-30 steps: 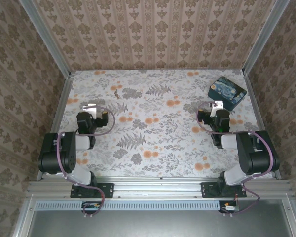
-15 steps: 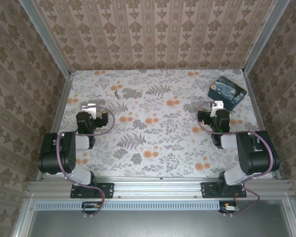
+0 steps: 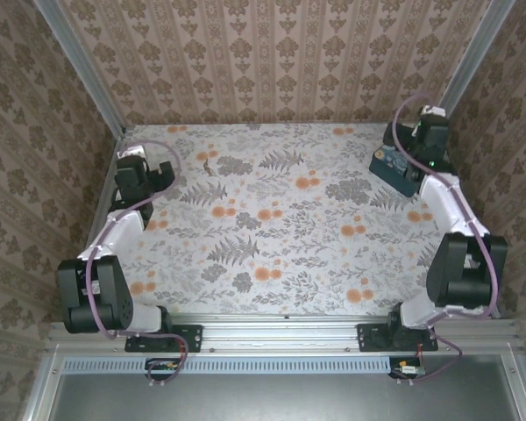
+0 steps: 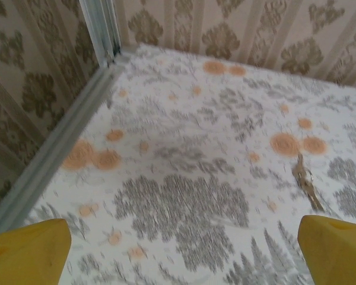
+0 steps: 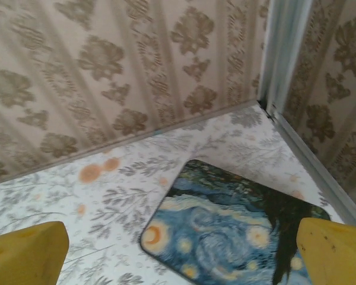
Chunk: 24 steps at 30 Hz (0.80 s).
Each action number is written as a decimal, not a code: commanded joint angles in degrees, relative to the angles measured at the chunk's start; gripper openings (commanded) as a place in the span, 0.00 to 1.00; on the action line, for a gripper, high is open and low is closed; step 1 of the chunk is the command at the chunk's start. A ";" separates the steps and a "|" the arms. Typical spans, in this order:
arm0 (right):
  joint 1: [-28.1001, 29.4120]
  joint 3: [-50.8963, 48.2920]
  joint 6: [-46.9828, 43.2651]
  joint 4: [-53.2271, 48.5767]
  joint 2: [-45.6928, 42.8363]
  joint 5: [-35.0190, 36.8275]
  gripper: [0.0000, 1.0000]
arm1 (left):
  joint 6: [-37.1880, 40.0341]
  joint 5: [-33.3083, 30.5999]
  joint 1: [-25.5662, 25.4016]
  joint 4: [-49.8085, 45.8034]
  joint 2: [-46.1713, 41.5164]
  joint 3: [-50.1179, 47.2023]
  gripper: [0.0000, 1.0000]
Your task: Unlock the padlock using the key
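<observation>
Two grippers, both spread wide, grip nothing. Your left gripper (image 4: 181, 255) hangs over the floral table (image 4: 184, 208). The key (image 4: 307, 187) lies flat beyond it, toward the right finger. Your right gripper (image 5: 181, 255) hangs above the blue box (image 5: 225, 231) in the far right corner.

I saw soft, even light and only faint shadows on the floral-printed tabletop (image 3: 272, 219); my left wrist feed was smeared, the right slightly soft.

No readable text, label, brand or number appears anywhere; the blue box (image 5: 237, 237) carries only a swirly print.
</observation>
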 commanded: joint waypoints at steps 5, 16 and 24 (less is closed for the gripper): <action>-5.43 12.78 -2.87 -15.49 13.44 -2.61 1.00 | -2.04 3.42 -7.22 -15.15 -2.63 1.70 1.00; -13.19 26.49 -4.06 -19.11 28.70 -9.40 1.00 | 0.44 5.45 -12.85 -20.16 -3.16 4.76 1.00; -13.74 30.58 -6.34 -18.80 36.32 -19.43 1.00 | -0.24 7.83 -13.75 -23.14 -0.25 14.69 1.00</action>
